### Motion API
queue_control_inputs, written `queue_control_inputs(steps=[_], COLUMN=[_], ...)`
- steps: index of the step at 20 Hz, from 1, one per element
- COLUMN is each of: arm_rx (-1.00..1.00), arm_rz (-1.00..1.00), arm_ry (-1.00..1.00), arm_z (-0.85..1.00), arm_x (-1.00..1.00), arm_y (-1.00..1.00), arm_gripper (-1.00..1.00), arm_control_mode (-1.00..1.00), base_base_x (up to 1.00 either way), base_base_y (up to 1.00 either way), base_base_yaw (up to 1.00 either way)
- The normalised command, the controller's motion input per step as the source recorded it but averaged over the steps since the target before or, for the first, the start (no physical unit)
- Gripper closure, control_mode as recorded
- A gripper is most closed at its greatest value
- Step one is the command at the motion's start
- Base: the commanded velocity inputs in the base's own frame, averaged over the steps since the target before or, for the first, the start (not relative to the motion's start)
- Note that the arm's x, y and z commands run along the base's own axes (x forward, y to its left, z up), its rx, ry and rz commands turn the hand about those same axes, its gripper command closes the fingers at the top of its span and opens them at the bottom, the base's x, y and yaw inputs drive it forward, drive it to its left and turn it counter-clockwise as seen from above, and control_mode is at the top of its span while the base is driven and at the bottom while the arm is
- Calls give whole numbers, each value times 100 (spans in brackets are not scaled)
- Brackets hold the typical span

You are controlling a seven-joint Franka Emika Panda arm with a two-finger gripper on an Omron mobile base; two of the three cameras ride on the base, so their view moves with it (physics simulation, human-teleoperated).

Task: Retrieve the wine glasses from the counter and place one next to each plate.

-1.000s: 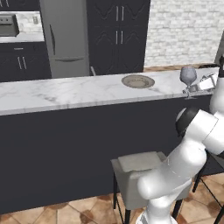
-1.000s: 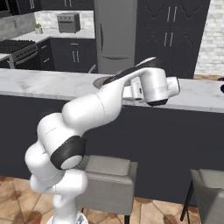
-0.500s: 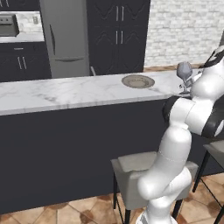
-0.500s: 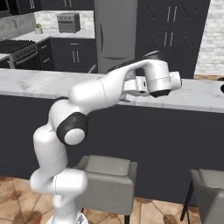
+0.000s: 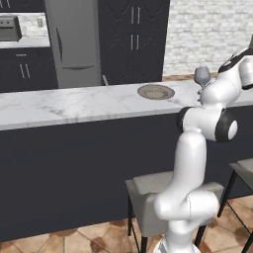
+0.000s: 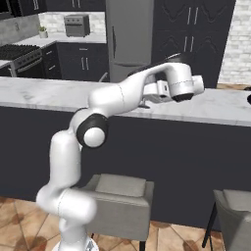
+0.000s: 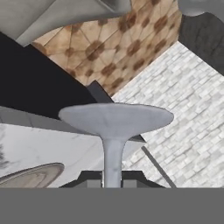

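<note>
Over the last second the arm swings from a low, folded pose to a taller one. Its elbow now stands in front of the counter [image 5: 74,104], and the hand reaches out over the right end of the marble. The wine glass [image 5: 201,75] travels with it and now sits higher and a little further left in the left base view, just right of the plate [image 5: 155,92].

The gripper [image 7: 113,183] is closed tight on the stem of the glass. In the hand view the stem rises from between the finger tips to the round foot, which spreads wide across the middle of the picture. The glass appears roughly upright, carried above the counter and not touching it. A curved rim of the plate [image 7: 30,174] shows at the lower left of the hand view, on the veined marble.

The main risk is in setting the glass down. The thin stem is the only hold, so a quick turn of the wrist could let the glass pivot or slip between the fingers. If the foot meets the marble while tilted, the glass could topple on release. Coming down too close could knock it against the plate's rim. The second glass cannot be made out in these pictures.
</note>
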Motion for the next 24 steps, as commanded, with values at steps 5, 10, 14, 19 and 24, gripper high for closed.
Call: queue_control_inputs(steps=[5,10,14,19,24], arm_rx=[-1,-8,-14,-21,-18], arm_rz=[0,0,0,0,-1], arm_ry=[-3,-19,-35,-64,-78], arm_z=[0,0,0,-9,-20], arm_x=[51,37,6,-54,-97], arm_y=[-2,1,21,34,63], arm_gripper=[100,100,100,100,100], arm_control_mode=[-100,-100,-100,-100,-100], base_base_x=[0,0,0,0,0], base_base_y=[0,0,0,0,0], base_base_yaw=[0,0,0,0,0])
